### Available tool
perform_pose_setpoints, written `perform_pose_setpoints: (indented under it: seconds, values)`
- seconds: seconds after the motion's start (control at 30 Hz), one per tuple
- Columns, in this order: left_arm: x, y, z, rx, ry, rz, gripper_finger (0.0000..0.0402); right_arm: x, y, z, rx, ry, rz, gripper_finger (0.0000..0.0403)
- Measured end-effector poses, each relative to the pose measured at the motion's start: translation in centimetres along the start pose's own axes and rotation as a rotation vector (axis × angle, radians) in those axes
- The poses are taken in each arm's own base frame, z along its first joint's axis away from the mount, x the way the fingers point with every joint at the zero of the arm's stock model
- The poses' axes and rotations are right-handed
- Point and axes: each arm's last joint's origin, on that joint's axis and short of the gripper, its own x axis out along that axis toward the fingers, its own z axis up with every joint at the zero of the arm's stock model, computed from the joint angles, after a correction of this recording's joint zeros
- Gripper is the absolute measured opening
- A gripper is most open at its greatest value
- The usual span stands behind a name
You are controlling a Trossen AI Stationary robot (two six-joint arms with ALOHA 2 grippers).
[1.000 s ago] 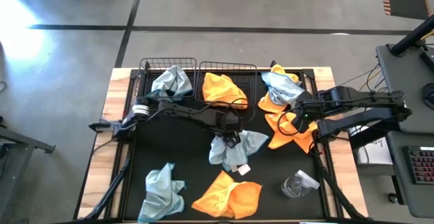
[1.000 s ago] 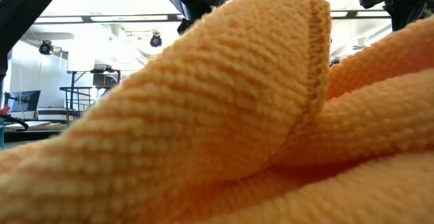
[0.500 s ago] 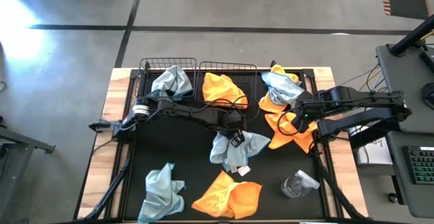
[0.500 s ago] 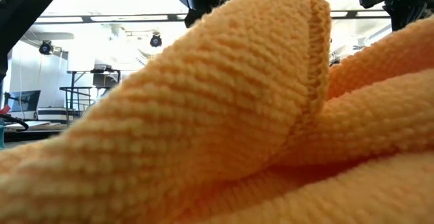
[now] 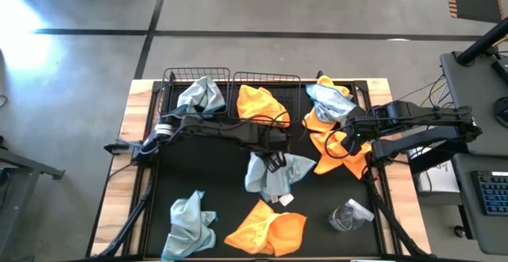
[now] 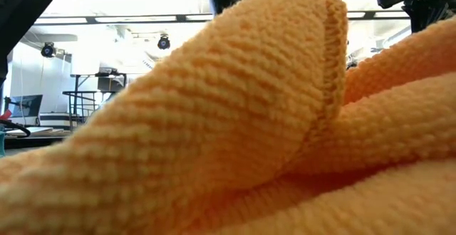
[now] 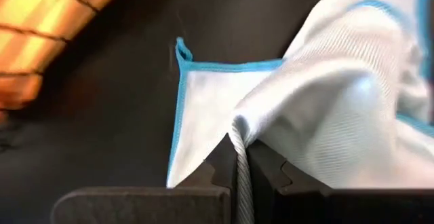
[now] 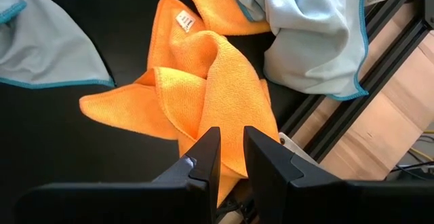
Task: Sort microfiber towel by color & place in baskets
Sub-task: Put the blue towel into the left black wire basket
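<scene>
Pale blue-grey microfiber cloth with teal edging (image 7: 319, 108) is being pinched in a thin fold between the left gripper (image 7: 239, 176) fingers, which are standing almost closed on it. From above, the left gripper (image 5: 274, 152) is working mid-mat, with most of the cloth (image 5: 274, 175) draping just below it and apparently partly resting on the black mat. Beyond the gripper, two black wire-mesh baskets (image 5: 168, 78) are sitting at the far edge: one holding a blue-grey cloth (image 5: 201, 95), the other an orange cloth (image 5: 260, 103).

Judgement: the cloth is handling as light, limp and non-slip; a pinched ridge near the hem should be carrying it, but trailing corners may be snagging the basket wire.

Right gripper (image 8: 230, 157) is hovering with a narrow gap, gripping nothing, directly over a crumpled orange microfiber cloth (image 8: 203, 91). Beside it another blue-grey cloth (image 8: 312, 41) is overlapping orange ones.
</scene>
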Motion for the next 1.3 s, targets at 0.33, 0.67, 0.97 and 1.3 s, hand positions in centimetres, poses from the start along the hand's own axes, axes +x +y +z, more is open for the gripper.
perform_pose_setpoints:
  seconds: [0.33, 0.67, 0.97, 1.3]
  values:
    - [-7.2, -0.6, 2.2, 0.081, -0.118, 0.033, 0.0000, 0.0, 0.0, 0.1, 0.003, -0.019, -0.015, 0.0059]
    - [-12.1, 0.2, 3.0, 0.121, -0.199, 0.037, 0.0000, 0.0, 0.0, 0.1, 0.005, -0.030, -0.020, 0.0059]
    - [-14.0, 1.2, 2.6, 0.120, -0.219, 0.089, 0.0000, 0.0, 0.1, 0.3, 0.010, -0.057, -0.018, 0.0059]
    - [-16.5, 2.7, 2.9, 0.061, -0.386, 0.239, 0.0000, 0.0, 0.1, 0.3, 0.011, -0.066, -0.019, 0.0059]
